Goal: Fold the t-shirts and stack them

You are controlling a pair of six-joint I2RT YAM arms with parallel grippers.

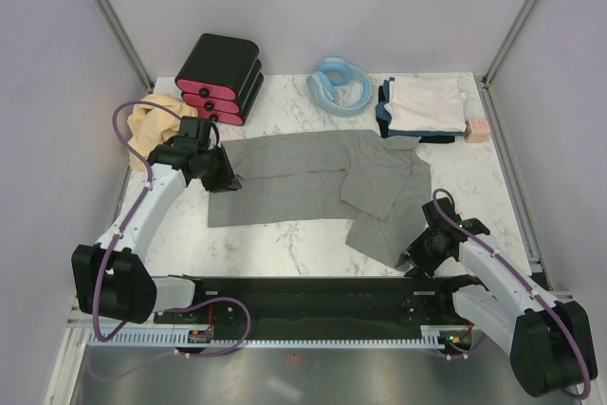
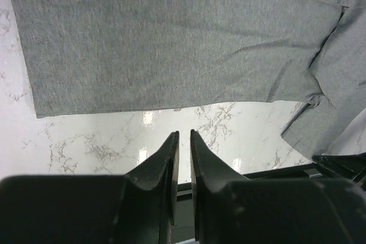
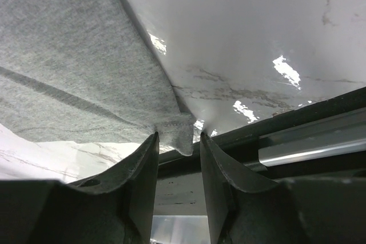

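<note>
Saw the right gripper (image 3: pixel 178 135) at the near right corner of the grey t-shirt (image 3: pixel 74 55), jaws parted, with that hemmed corner lying in the gap but not pinched. Judged this arm the nearer for a lift, with the cloth running up and leftward from its fingers. Found the left gripper (image 2: pixel 183 135) above the shirt's left part, fingers barely apart, holding nothing. Noted the shirt spread flat, long axis left to right. Spotted folded shirts (image 1: pixel 422 106) stacked beyond its far right corner, and a tan-yellow shirt (image 1: pixel 152 120) bunched beyond its far left. Read no brand, label or writing anywhere.
</note>
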